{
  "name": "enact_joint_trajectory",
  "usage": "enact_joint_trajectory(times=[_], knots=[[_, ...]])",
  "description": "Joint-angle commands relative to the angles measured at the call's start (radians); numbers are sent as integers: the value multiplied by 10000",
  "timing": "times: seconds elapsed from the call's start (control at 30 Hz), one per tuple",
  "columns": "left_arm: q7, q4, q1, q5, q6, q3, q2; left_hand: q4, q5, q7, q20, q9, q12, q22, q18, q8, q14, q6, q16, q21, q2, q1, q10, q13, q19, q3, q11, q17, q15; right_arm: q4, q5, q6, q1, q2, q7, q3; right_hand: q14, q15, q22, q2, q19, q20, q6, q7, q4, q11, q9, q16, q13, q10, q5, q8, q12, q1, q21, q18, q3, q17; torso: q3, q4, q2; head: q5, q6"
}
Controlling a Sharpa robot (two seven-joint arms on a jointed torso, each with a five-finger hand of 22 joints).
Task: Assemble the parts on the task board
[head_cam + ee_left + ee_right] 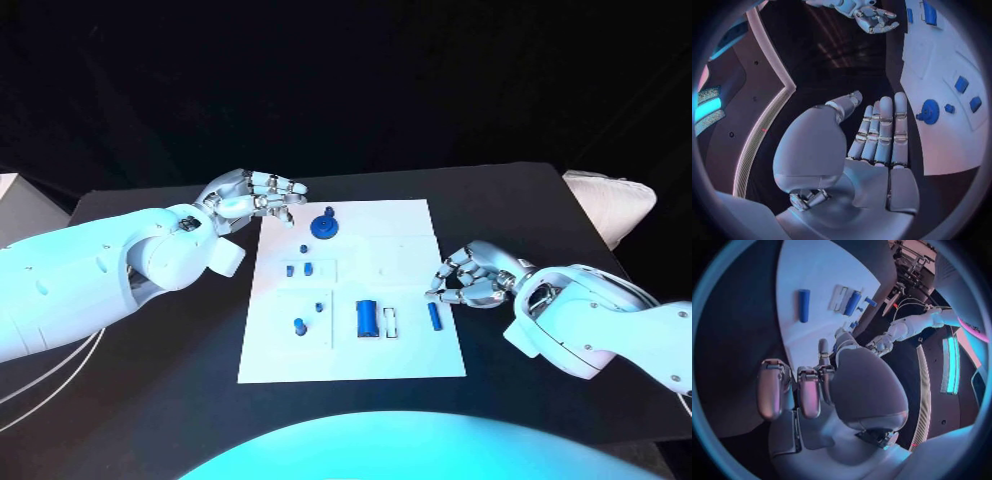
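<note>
Your right robot hand (469, 278) hangs at the task board (404, 225) edge, fingers curled in, holding nothing; a blue bar (434, 317) lies loose just beside it. Beyond, the block (368, 319) and small parts (300, 326) lie unassembled. Your left robot hand (257, 197), fingers apart and empty, hovers near the round knob (327, 228). Most assembly remains. Nothing obstructs the tabletop (505, 200).

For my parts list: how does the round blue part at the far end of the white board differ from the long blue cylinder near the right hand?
The round blue part is a disc with a stub standing on it; the long blue cylinder is slim and lies flat. The disc sits at the task board's far end, the cylinder at its near right edge. Neither is held.
</note>
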Motion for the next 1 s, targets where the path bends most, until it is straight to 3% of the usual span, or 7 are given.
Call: enact_joint_trajectory(times=[0.03,0.27,0.57,0.9,1.0], knots=[[129,33,-29,44,54,6,1,68,32,-11,-13,-9,23,-8,146,31,-25,-92,25,-44,26,-44,-71,-10,77,4,-30,-6,67,-23,-821,443,-7,-242,54,-11,1062,91,2092,-162,409,54,48,3,99,85,24,62,2051,634,-72,-41,-66,-98,-18,30,-51,2632,29,-12,-6,-82,2],[142,44,-90,44,73,6,-5,68,32,-11,-13,-9,23,-8,146,31,-25,-92,25,-44,26,-44,-71,-10,77,4,-30,-6,67,-75,-1878,770,-108,-459,-456,-56,1062,90,2101,-296,418,72,149,-17,124,77,69,62,2030,619,-157,-53,-112,-395,10,26,-253,2632,18,-19,0,-133,2],[148,52,-127,44,96,6,-18,68,32,-11,-13,-9,23,-8,146,31,-25,-92,25,-44,26,-44,-71,-10,77,4,-30,-6,67,-195,-2422,700,-372,-154,-1015,-84,1048,79,2048,-321,354,69,215,-40,130,59,105,34,1924,545,-156,-44,-309,-577,-197,66,-376,2577,2,21,12,-153,2],[146,71,-141,44,114,6,-42,68,32,-11,-13,-9,23,-8,146,31,-25,-92,25,-44,26,-44,-71,-10,77,4,-30,-6,67,-379,-2712,918,-600,233,-1580,-89,1028,72,2008,-308,305,66,257,-57,132,48,142,-4,1828,470,-226,-31,-490,-724,-348,93,-465,2505,-12,8,11,-60,2],[146,73,-143,44,117,6,-48,68,32,-11,-13,-9,23,-8,146,31,-25,-92,25,-44,26,-44,-71,-10,77,4,-30,-6,67,-381,-2693,932,-640,349,-1576,-90,1033,67,2013,-297,311,64,289,-69,131,40,157,6,1833,472,-232,-13,-481,-742,-330,90,-478,2523,-2,7,8,-51,2]])
